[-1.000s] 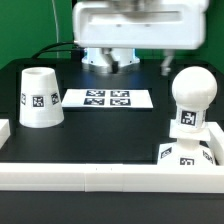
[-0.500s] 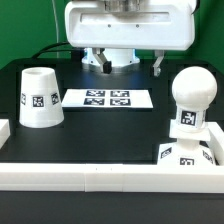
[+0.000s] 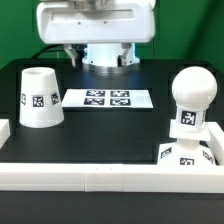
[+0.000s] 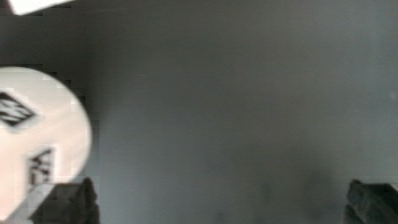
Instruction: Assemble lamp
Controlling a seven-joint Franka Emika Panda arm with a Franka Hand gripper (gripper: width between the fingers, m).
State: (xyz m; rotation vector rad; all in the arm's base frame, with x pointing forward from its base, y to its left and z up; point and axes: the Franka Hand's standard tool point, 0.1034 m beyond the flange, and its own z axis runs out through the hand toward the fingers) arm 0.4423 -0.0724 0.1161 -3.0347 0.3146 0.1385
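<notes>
The white tapered shade (image 3: 40, 97) stands mouth down on the black table at the exterior view's left. It also shows at the edge of the wrist view (image 4: 36, 140). The round bulb (image 3: 190, 95) stands upright on the flat square base (image 3: 188, 153) at the exterior view's right, near the front rail. My gripper (image 3: 100, 58) hangs high at the back, above the table and apart from all three parts. In the wrist view the gripper (image 4: 221, 205) is open, with nothing between the two dark fingertips (image 4: 68, 205).
The marker board (image 3: 107, 98) lies flat on the table between the shade and the bulb. A long white border rail (image 3: 100, 175) runs along the front, with a short piece at the left (image 3: 4, 130). The arm's base (image 3: 105, 55) stands behind the board.
My gripper has moved steadily toward the exterior view's left, from above the right part of the table to above the middle-left. The lamp parts have not moved.
</notes>
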